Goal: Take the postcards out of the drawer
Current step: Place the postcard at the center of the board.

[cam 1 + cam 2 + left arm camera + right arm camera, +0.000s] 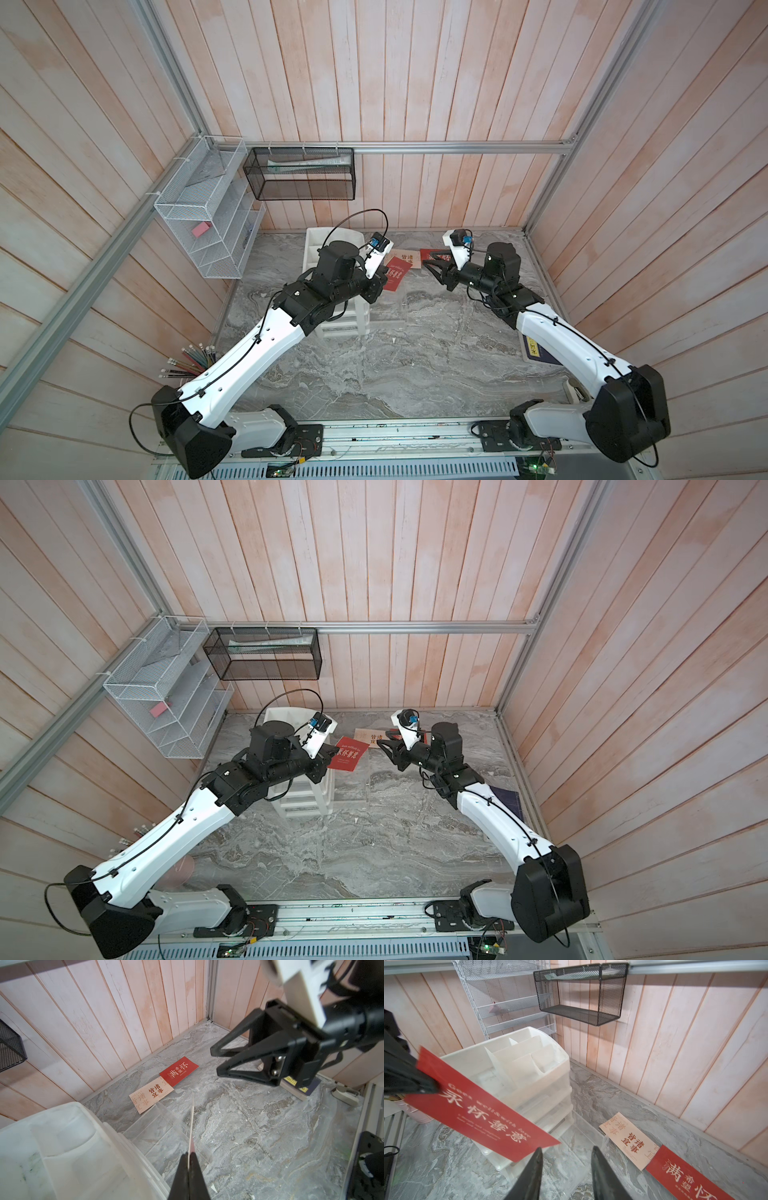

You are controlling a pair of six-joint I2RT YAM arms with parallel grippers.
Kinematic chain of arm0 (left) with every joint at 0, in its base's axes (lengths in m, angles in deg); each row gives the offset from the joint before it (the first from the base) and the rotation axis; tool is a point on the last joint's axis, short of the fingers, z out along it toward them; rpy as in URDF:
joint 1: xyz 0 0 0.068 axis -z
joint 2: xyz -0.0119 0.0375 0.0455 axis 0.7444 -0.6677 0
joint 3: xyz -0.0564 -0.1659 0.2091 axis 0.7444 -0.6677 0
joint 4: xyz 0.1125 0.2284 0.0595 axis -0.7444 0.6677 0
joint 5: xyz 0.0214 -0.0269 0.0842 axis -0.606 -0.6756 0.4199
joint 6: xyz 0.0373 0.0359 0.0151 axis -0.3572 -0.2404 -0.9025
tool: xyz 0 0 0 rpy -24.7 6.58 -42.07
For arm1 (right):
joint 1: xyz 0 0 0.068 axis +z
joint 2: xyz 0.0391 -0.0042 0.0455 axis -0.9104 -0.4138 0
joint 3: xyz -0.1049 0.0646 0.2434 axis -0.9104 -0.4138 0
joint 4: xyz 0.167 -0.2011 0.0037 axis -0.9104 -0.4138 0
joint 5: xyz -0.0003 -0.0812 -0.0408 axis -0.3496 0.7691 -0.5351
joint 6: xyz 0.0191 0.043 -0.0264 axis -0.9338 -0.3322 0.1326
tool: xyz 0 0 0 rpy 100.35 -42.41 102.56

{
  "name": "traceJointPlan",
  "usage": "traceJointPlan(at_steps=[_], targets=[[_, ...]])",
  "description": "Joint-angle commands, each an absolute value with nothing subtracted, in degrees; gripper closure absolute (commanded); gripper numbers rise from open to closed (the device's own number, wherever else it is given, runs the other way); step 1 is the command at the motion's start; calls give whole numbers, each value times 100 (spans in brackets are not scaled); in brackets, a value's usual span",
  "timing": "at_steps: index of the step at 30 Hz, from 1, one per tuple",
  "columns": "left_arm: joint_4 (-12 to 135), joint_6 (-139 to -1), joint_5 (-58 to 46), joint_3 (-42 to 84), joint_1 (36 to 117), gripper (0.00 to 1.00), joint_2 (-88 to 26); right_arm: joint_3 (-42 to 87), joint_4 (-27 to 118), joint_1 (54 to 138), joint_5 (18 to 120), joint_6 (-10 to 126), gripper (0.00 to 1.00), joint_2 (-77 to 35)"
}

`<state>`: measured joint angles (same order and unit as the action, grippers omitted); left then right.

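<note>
the red postcard, thin, light and likely bendy, is pinched by one end in the left gripper above the clear drawer. the beige card and second red card lie flat on the table, best lifted by an edge. the right gripper stands open and empty.

White arm shells, black joints, thin black cables clipped alongside, black tapered fingers
</note>
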<state>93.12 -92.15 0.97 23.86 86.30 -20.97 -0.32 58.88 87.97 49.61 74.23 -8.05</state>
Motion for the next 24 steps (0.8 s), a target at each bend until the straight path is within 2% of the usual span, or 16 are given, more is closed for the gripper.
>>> traceJointPlan(at_steps=[1, 3, 9, 14, 24], targets=[[8952, -8527, 222, 2644, 8392, 100, -2194, -495, 7080, 8693, 4813, 6105, 50, -954], [8863, -8100, -267, 2678, 8057, 100, -2248, -648, 7480, 8644, 4760, 5746, 45, -1098], [8392, -7623, -1051, 2410, 7629, 100, -2188, -610, 8178, 8607, 4252, 5059, 40, -1590], [7859, -7252, -1805, 2041, 7316, 100, -2048, -475, 8832, 8601, 3760, 4460, 38, -2006], [7655, -7141, -2464, 1803, 7113, 100, -2011, -296, 10087, 8597, 3157, 3688, 37, -2487]])
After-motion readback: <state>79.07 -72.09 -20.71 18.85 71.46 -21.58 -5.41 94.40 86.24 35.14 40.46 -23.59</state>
